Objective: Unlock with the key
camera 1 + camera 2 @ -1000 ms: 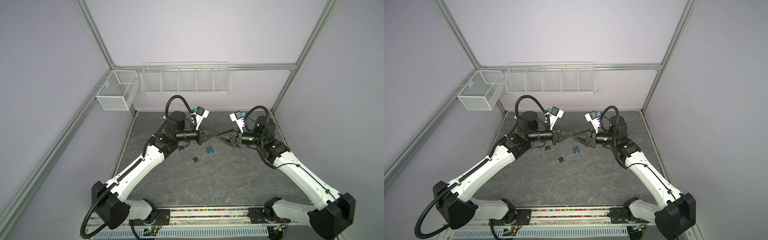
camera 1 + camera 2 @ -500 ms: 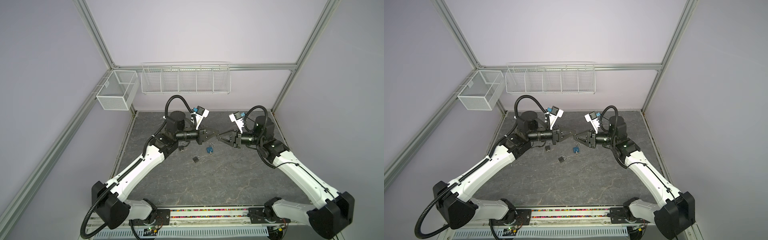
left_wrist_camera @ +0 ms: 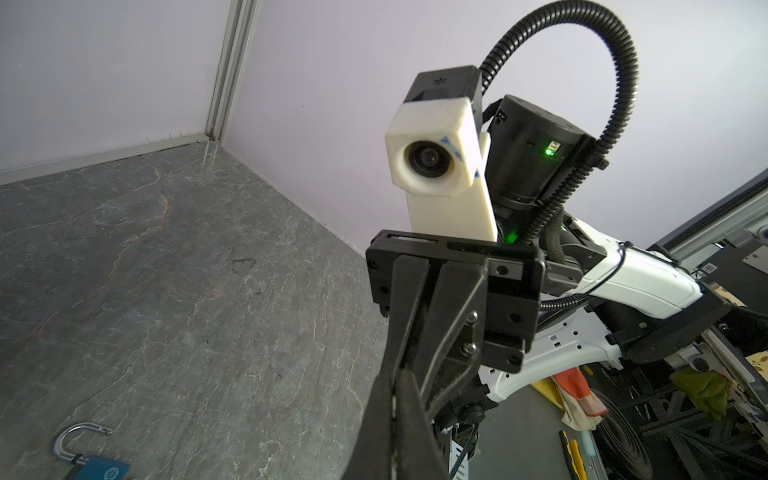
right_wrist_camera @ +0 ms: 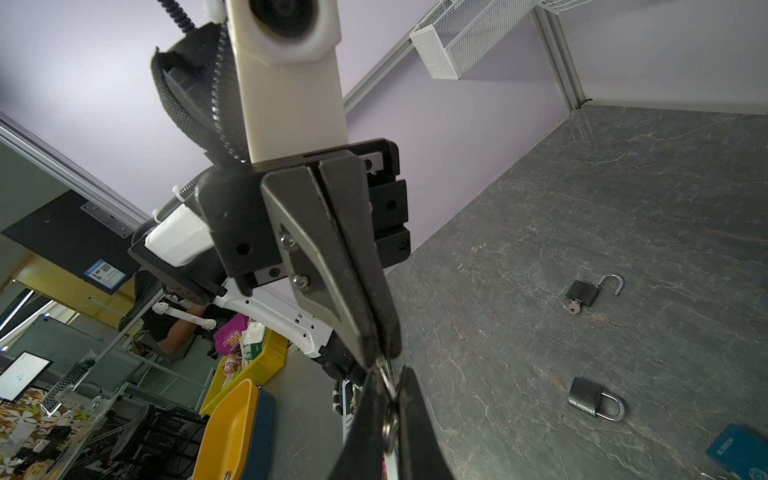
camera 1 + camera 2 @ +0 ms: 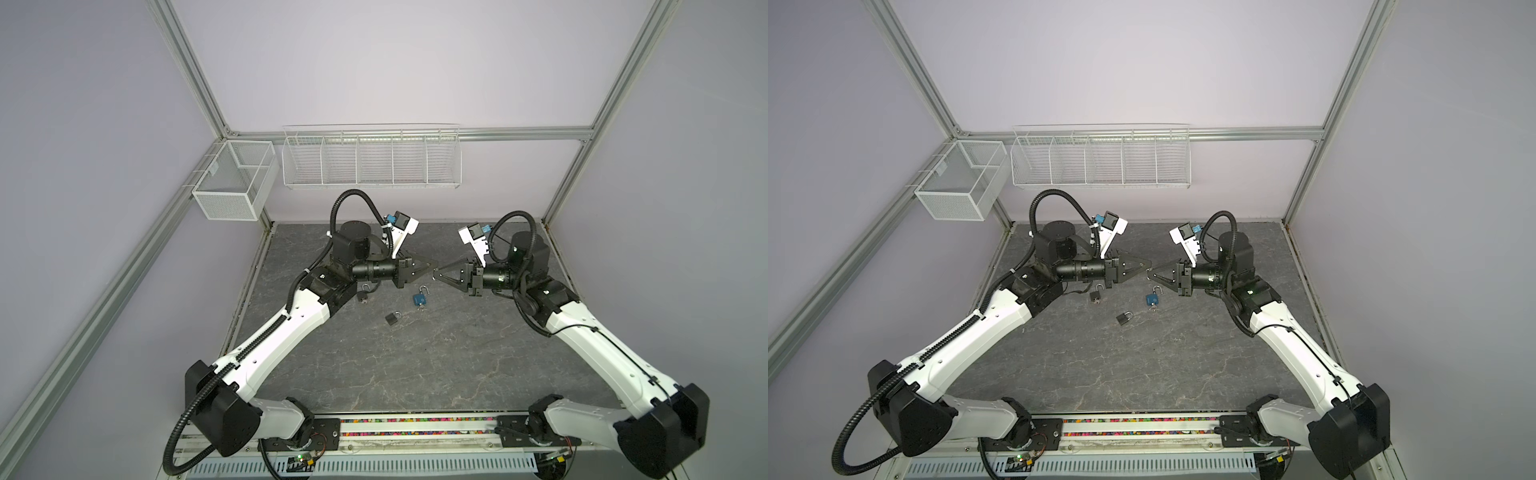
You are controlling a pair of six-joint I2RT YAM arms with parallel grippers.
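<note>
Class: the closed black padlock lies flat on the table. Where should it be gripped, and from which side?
Grip the closed black padlock by its body, across the narrow sides, straight down from above. It lies flat on the table, nothing touching it; the thin shackle likely gives little to pinch.

Long links of the left arm (image 5: 282,332) and right arm (image 5: 602,349) are being covered by white shells, with joints and bases in black. Each is being looped by a ribbed black cable (image 5: 351,192). White camera housings (image 3: 440,166) are being carried at the wrists. Silver screws (image 4: 286,240) are being shown on black tapered fingers (image 4: 328,257).
</note>
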